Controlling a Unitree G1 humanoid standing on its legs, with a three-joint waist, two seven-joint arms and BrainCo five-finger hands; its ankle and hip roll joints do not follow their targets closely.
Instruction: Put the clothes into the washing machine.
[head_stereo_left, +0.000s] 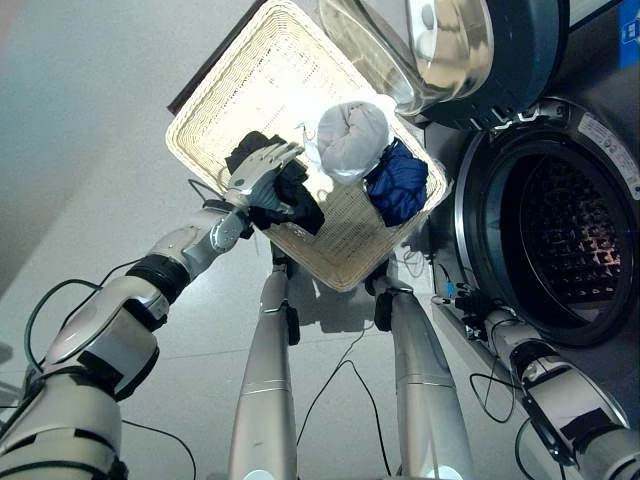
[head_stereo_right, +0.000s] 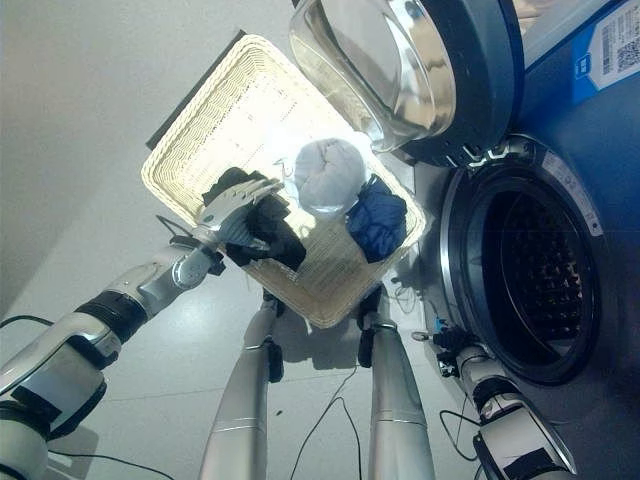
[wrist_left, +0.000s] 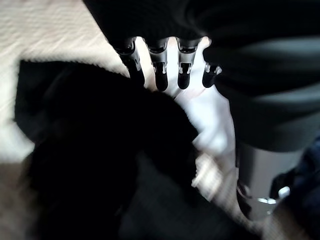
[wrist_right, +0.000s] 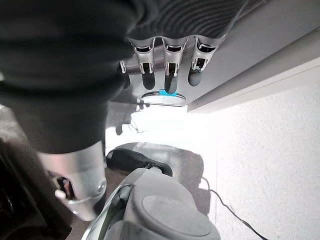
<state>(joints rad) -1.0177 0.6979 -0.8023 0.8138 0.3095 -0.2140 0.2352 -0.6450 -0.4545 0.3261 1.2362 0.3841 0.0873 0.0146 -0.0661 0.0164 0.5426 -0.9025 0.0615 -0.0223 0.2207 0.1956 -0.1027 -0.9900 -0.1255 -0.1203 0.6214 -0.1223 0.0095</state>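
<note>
A pale wicker basket (head_stereo_left: 215, 100) holds a black garment (head_stereo_left: 296, 205), a white bundle (head_stereo_left: 351, 140) and a blue cloth (head_stereo_left: 398, 184). My left hand (head_stereo_left: 262, 168) moves above the black garment (wrist_left: 100, 160), its fingers (wrist_left: 161, 75) straight and spread, not closed round the cloth. To the right, the washing machine's drum (head_stereo_left: 562, 240) stands open with its glass door (head_stereo_left: 450, 45) swung out above the basket. My right hand (head_stereo_left: 470, 302) hangs low by the machine's front, fingers (wrist_right: 169, 75) relaxed and holding nothing.
The basket's right corner sits close to the machine's door opening. The open door (head_stereo_right: 400, 70) overhangs the basket's far right edge. Pale floor (head_stereo_left: 90, 130) spreads to the left of the basket.
</note>
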